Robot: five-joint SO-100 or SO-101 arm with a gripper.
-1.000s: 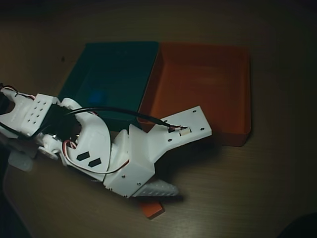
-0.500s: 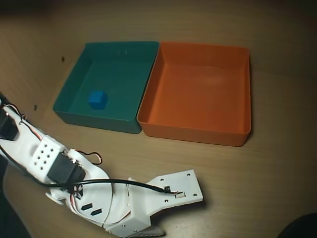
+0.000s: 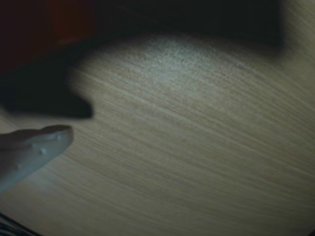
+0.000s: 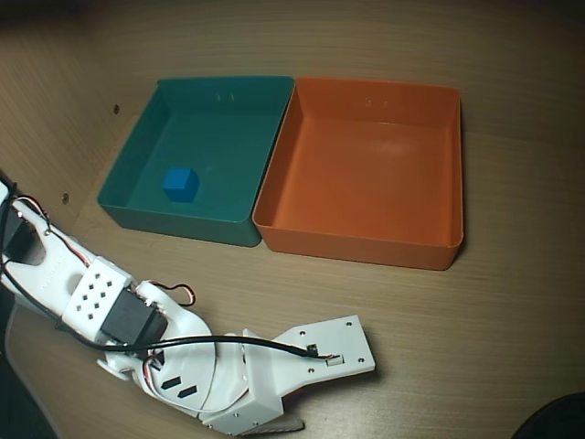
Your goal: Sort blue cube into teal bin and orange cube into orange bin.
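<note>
The blue cube [image 4: 180, 183] lies inside the teal bin [image 4: 137, 215], near its left wall. The orange bin [image 4: 366, 247] stands right next to it on the right and looks empty. The orange cube shows in neither view. My gripper [image 4: 271, 422] is low over the wood table at the bottom edge of the overhead view, in front of both bins. The wrist view shows only one white fingertip [image 3: 51, 140] over bare wood and nothing between the jaws that I can make out. The frames do not show whether the jaws are open or shut.
The white arm [image 4: 91, 302] with its black servo and cables reaches in from the lower left of the overhead view. A white plate on the wrist [image 4: 334, 352] sticks out to the right. The top of the wrist view is dark shadow, with a dim reddish blur at upper left.
</note>
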